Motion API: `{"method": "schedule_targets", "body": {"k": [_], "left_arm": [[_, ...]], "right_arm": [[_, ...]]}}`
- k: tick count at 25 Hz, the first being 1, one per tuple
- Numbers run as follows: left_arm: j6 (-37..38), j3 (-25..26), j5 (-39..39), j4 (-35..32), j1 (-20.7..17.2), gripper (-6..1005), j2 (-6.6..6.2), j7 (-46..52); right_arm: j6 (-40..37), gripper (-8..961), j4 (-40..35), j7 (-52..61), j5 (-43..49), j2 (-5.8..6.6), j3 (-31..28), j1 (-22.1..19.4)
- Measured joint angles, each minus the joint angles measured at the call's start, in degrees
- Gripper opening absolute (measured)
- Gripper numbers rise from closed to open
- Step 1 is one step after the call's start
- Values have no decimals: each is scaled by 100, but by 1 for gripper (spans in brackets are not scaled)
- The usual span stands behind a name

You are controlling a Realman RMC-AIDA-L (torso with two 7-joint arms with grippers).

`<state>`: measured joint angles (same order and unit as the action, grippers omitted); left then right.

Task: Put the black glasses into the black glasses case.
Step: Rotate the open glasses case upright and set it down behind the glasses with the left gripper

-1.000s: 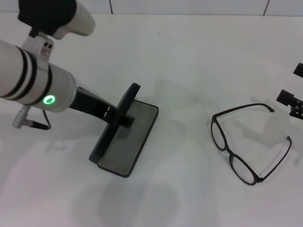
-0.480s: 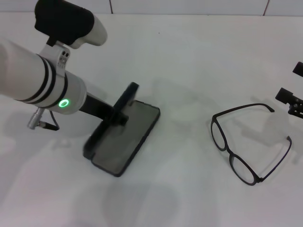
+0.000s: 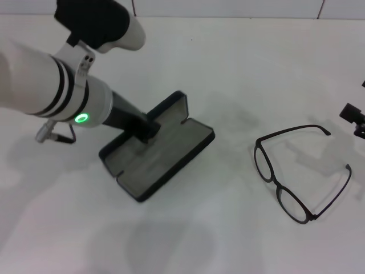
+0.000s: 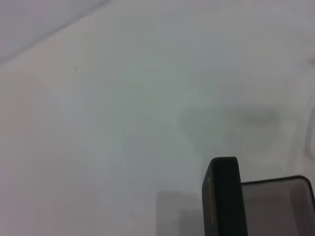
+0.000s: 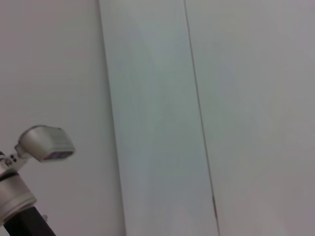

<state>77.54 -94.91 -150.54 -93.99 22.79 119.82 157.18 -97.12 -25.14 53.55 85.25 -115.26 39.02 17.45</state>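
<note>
Black glasses case (image 3: 157, 145) is my landmark: it lies open on the white table (image 3: 228, 68), grey lining up, long axis running diagonally. Lid is swung back on the far-left side of the base, rim raised.

My left gripper (image 3: 147, 127) sits right on the case, at the lid-to-base line about midway along it. Black fingers are in contact with the case there. They're closing, already most of the way shut. Left forearm, white with black bands and a lit green ring, runs up and away to the left of the case.

Left wrist view shows only one dark edge of the case (image 4: 224, 199) standing up with a strip of grey lining beside it. None of my own fingers visible there.

Black glasses (image 3: 299, 171) lie well to the right of the case, apart from it, on bare table. Temples are unfolded and both lenses point toward the case side. Nothing touches them.

My right gripper (image 3: 355, 119) is farther right again, past the glasses, only a sliver in at the frame edge. Black fingertips are visible, and it's open. Right wrist view shows just plain pale panels and part of the left arm (image 5: 19, 182).
</note>
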Motion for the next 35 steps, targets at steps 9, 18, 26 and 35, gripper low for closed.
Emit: {"method": "schedule_targets", "body": {"k": [9,18,26,35], "left_arm": [[-1060,-384,1,10,-105,206,6,-2673],[-1822,-722,634,699,151,207,6,-4921],[-2636,-848,1100,1743,673,205,15,-5498],[-3079,-1034,1075,2050,727,205,23,-5498]], "right_arm": [[-153,871,234,-120,-5,43,-335,-277],[-287,870,482,-222,-3,91,-580,-434],[-290,870,520,-222,-8,99,-609,-452],[-276,869,519,-223,-9,110,-633,-409]]}}
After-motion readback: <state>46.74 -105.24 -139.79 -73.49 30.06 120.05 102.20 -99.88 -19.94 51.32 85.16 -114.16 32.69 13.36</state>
